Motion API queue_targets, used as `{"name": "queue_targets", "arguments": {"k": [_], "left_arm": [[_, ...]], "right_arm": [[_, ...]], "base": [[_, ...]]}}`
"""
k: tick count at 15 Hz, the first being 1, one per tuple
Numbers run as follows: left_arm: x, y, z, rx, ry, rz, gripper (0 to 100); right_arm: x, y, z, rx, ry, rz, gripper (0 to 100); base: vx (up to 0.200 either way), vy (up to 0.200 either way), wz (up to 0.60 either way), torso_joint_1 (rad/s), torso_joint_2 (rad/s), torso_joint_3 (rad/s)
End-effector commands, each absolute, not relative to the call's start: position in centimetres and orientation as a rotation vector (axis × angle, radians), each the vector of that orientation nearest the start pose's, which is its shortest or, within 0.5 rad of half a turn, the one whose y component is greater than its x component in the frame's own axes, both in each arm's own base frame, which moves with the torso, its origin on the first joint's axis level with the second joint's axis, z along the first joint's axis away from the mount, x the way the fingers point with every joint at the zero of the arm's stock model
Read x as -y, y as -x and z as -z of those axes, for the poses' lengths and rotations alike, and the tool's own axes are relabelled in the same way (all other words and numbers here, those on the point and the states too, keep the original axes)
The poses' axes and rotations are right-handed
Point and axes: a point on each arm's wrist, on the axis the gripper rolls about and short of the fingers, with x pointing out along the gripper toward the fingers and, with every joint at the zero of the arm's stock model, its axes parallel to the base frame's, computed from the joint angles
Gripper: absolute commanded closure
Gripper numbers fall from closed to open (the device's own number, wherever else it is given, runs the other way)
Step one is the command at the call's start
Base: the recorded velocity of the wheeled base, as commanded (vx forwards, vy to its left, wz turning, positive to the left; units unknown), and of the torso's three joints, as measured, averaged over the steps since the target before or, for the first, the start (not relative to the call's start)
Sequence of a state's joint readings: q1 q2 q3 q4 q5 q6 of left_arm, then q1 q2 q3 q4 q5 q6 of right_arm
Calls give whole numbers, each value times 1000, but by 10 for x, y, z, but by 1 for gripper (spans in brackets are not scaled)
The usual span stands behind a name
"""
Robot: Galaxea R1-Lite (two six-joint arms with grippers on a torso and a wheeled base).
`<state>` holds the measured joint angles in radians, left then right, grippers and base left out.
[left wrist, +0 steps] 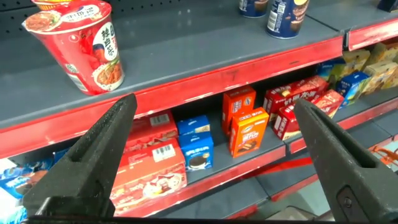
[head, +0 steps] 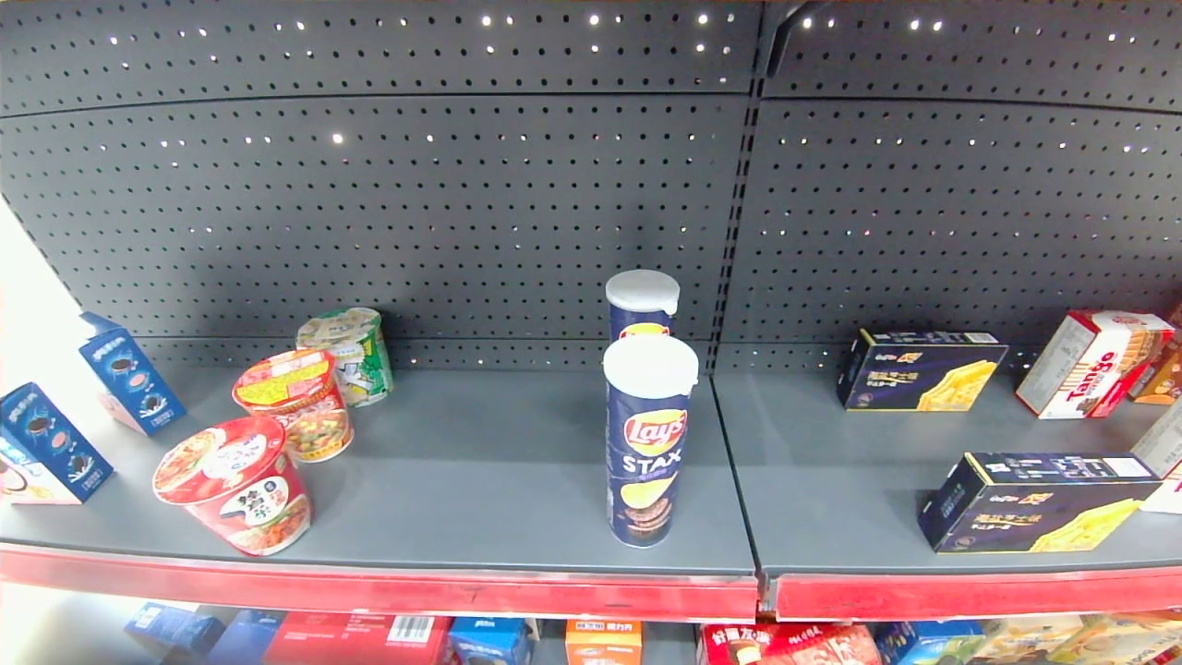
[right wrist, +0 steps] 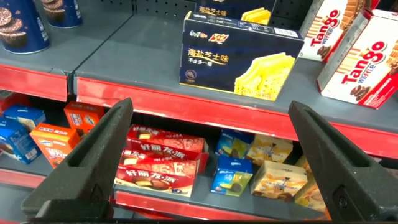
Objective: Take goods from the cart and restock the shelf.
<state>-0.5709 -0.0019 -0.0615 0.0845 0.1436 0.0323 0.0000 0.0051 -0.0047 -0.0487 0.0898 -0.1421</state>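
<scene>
Both pincers hang in front of the shelf (head: 480,480), jaws spread wide and carrying nothing: the left pincer (left wrist: 212,102) faces the end with the red noodle cup (left wrist: 81,46), the right pincer (right wrist: 209,106) faces the dark cracker box (right wrist: 239,59). The shelf's long axis runs side to side across my view. The chip can (head: 648,439) stands upright, a second can (head: 641,305) straight behind it. I judge the bare stretch between cups and cans is nearer my left arm.
</scene>
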Motion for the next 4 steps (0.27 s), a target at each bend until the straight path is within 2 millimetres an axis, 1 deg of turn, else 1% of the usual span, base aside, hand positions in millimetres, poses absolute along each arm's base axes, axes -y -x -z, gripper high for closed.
{"name": "queue_targets", "arguments": {"k": [1, 4], "left_arm": [[-18, 22, -84, -15, -40, 427, 0], [-18, 22, -84, -15, -40, 427, 0]], "right_arm": [[-2, 23, -82, 54, 142, -87, 0], [-2, 23, -82, 55, 139, -84, 0]], "base": [[0, 0, 0, 0, 0, 0], [0, 0, 0, 0, 0, 0]]}}
